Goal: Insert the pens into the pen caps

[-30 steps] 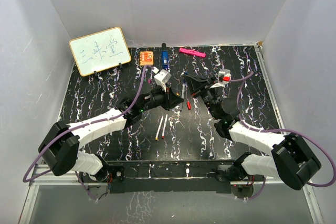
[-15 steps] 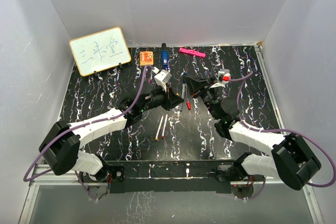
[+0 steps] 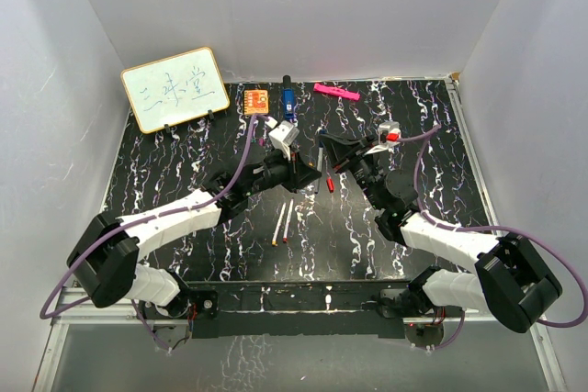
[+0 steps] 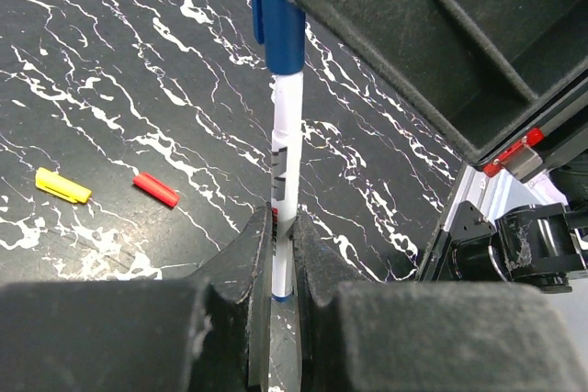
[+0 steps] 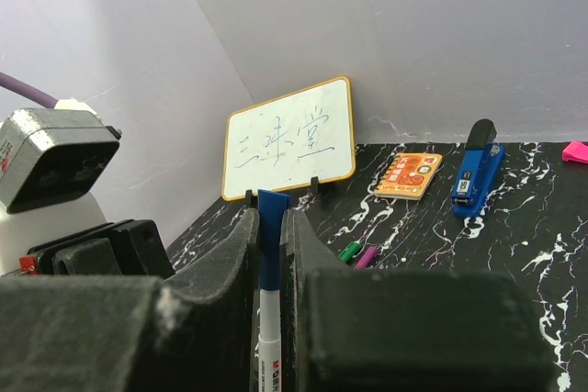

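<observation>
Whiteboard [image 3: 175, 89], card [image 3: 256, 100], stapler [image 3: 288, 101] and pink bar [image 3: 336, 92] sit rearward.

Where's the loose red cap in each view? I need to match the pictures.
Top external: red cap near the middle of the table, beyond the two loose pens.
Left wrist: left of the gripped pen, beside the yellow cap.
Right wrist: not in view.
Shared landmark: that pen, its blue cap clamped in the right tool in the right wrist view.

White arms [image 3: 175, 216], black joints [image 3: 108, 271], purple cables [image 3: 246, 155], black left hand [image 3: 310, 173], right hand [image 3: 323, 142]
</observation>
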Controlling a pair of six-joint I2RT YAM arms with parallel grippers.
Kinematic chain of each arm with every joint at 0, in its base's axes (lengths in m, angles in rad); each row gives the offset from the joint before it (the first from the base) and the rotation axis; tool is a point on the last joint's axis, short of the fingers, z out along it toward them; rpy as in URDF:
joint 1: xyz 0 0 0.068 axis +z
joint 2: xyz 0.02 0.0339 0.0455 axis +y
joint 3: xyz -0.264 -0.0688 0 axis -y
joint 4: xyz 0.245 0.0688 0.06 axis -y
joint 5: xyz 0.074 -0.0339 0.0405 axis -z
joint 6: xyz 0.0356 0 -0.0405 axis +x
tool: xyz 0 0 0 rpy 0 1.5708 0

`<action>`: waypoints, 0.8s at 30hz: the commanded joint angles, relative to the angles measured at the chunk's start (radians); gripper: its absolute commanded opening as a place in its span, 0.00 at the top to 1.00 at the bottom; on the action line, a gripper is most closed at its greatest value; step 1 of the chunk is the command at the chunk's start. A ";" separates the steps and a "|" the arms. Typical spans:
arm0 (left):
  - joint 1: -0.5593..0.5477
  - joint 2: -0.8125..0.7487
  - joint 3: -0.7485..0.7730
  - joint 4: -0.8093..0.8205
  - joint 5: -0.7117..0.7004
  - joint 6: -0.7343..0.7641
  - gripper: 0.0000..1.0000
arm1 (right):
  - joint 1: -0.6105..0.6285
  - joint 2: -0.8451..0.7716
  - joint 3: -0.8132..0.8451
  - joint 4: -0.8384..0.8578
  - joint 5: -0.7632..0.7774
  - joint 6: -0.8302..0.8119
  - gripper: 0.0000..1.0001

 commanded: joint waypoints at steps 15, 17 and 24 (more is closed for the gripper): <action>-0.003 -0.093 0.068 0.139 -0.072 -0.073 1.00 | 0.000 -0.002 0.022 -0.070 -0.130 -0.014 1.00; -0.003 -0.097 0.070 0.159 -0.073 -0.087 1.00 | 0.000 -0.001 0.022 -0.075 -0.146 -0.016 1.00; 0.001 -0.131 0.059 0.198 -0.117 -0.116 1.00 | 0.000 0.011 0.025 -0.101 -0.197 -0.024 1.00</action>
